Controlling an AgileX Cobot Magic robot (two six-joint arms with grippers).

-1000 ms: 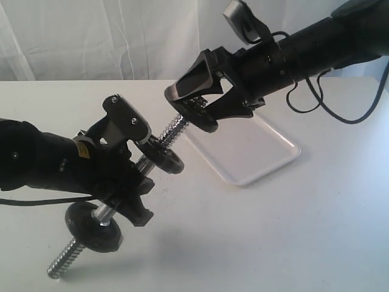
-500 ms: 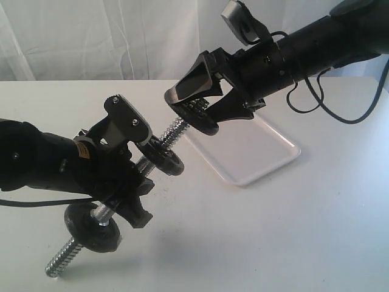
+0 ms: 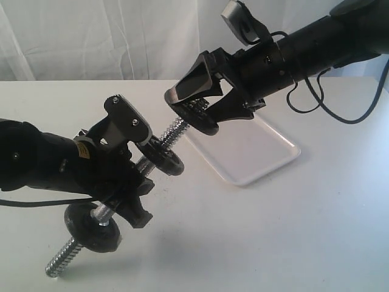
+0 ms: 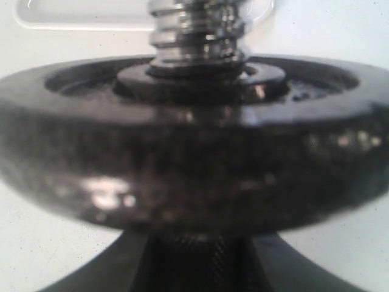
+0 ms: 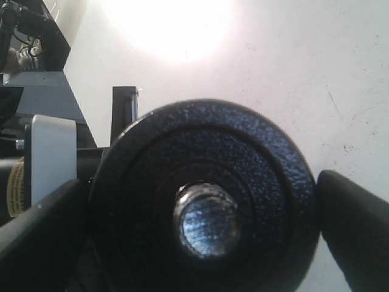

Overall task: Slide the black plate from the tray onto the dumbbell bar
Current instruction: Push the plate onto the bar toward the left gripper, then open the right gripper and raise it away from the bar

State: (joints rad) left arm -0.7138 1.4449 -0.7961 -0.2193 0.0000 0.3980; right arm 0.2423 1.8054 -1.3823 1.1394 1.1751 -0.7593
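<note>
**Operator:** Left side first?

**Spotter:** Your left gripper [image 3: 130, 173] has its fingers closed narrow on the middle of the bar [image 3: 172, 131]. It holds the bar up off the table [image 3: 304, 237], tilted, with the low end at the near left and the high end up to the right. There's a low disc [image 3: 91, 226] on the bottom thread and a second disc [image 3: 161, 155] just past your fingers on the high side.

**Operator:** And the plate?

**Spotter:** The plate [image 3: 203, 121] is off the tray [image 3: 267, 158]. Your right gripper [image 3: 191, 108] holds it by the rim, fingers spread wide around it, at the bar's high tip. In your right wrist view it sits between the two fingers [image 5: 358, 225], and the bar's threaded end shows in its centre hole.

**Operator:** How far down the thread?

**Spotter:** Only just on, at the high tip. It sits apart from the second disc, with bare thread between them.

**Operator:** The tray?

**Spotter:** It lies flat on the table, to the right, below your right arm.
</note>
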